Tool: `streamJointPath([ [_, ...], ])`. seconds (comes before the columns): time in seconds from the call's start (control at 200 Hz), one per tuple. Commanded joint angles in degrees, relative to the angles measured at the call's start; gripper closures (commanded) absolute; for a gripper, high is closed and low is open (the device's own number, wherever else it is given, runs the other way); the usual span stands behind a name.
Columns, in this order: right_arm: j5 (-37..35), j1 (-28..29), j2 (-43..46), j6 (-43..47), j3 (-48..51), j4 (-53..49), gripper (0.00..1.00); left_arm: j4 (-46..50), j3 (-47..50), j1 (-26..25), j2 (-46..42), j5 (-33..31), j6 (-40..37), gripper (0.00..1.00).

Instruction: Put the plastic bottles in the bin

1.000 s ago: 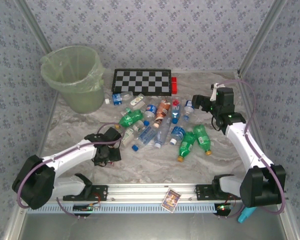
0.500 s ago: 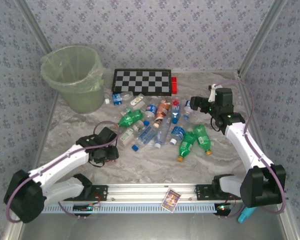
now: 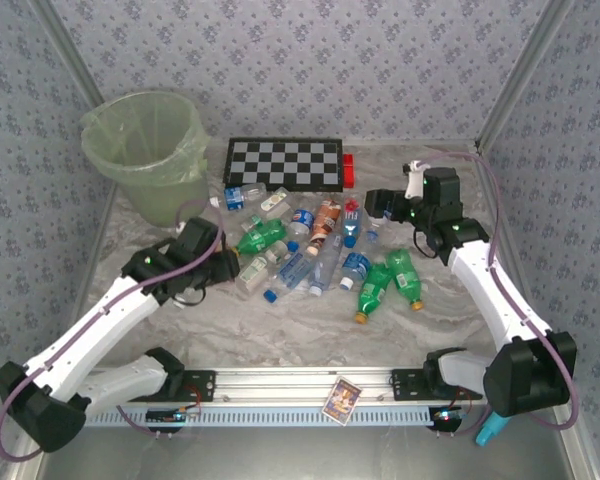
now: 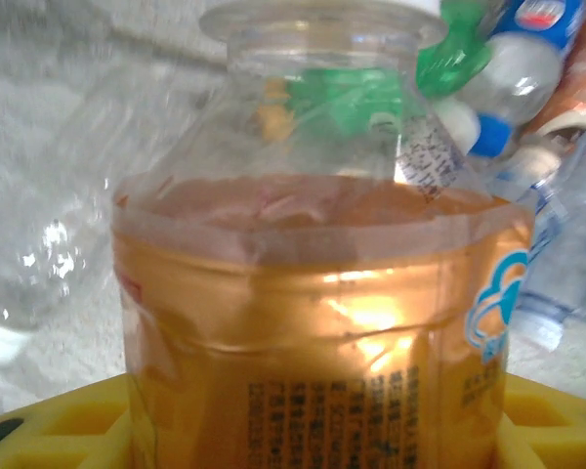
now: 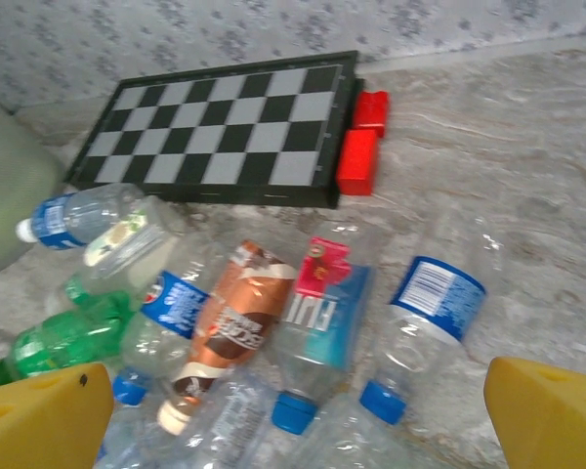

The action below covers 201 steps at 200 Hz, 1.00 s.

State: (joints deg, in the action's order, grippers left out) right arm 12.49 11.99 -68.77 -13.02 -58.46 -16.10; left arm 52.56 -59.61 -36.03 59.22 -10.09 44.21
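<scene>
A clear plastic bottle [image 4: 313,293] with an orange label stands between the yellow fingers of my left gripper [image 4: 313,435], which is shut on it. In the top view the left gripper [image 3: 208,258] hangs at the left edge of the pile of plastic bottles [image 3: 315,250], with the held bottle hidden under it. The pale green bin [image 3: 150,150] stands at the back left. My right gripper [image 3: 380,205] is open over the pile's right end. Its wrist view has it [image 5: 293,420] above a blue-label bottle [image 5: 425,313] and a brown-label bottle [image 5: 234,327].
A black-and-white checkerboard [image 3: 285,163] with a red block [image 3: 348,170] lies behind the pile. Two green bottles [image 3: 388,278] lie at the pile's right front. A small card [image 3: 342,398] rests on the front rail. Patterned walls close in three sides.
The left gripper has closed on the orange-label bottle, and its arm has swung up and back. The right gripper has drifted left over the pile, still open.
</scene>
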Motion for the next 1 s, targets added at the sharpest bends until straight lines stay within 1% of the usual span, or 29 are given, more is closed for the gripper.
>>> streamJointPath([
  [0.0, 2.56, 2.91, 1.78, 0.59, -4.41, -4.62, 0.01, 4.33, -8.87, 3.57, 4.37, -1.41, -6.91, 0.50],
  [0.085, 1.48, 5.94, 2.69, 1.54, -6.62, -6.68, 0.01, 5.77, -15.21, 6.93, 7.74, 0.26, -10.54, 0.50],
  [0.24, -0.71, 10.31, 4.59, 2.86, -8.79, -8.47, 0.01, 5.65, -25.32, 12.73, 11.98, 2.26, -15.93, 0.50],
  [0.375, -1.49, 12.41, 5.23, 3.08, -9.40, -9.51, 0.01, 4.89, -33.70, 18.79, 15.62, 4.74, -18.37, 0.51],
  [0.4, -1.50, 12.83, 5.29, 3.29, -11.25, -9.53, 0.01, 4.80, -35.22, 19.64, 16.23, 4.84, -18.81, 0.51],
  [0.495, -2.70, 14.81, 5.08, 4.34, -12.52, -10.33, 0.01, 4.60, -40.40, 22.45, 18.74, 4.69, -20.59, 0.51],
  [0.585, -3.08, 16.29, 4.63, 5.39, -13.49, -11.15, 0.01, 3.80, -44.43, 25.45, 20.64, 4.63, -20.50, 0.51],
  [0.685, -3.17, 17.16, 3.89, 6.22, -15.11, -12.73, 0.01, 0.67, -46.09, 28.51, 21.62, 5.80, -19.15, 0.51],
  [0.935, -3.21, 18.50, 2.77, 7.83, -17.51, -14.45, 0.01, -3.02, -51.78, 33.03, 27.01, 8.69, -16.70, 0.50],
  [1.0, -3.51, 18.72, 2.81, 7.90, -17.73, -14.33, 0.01, -3.34, -55.32, 34.33, 29.02, 9.28, -15.72, 0.50],
])
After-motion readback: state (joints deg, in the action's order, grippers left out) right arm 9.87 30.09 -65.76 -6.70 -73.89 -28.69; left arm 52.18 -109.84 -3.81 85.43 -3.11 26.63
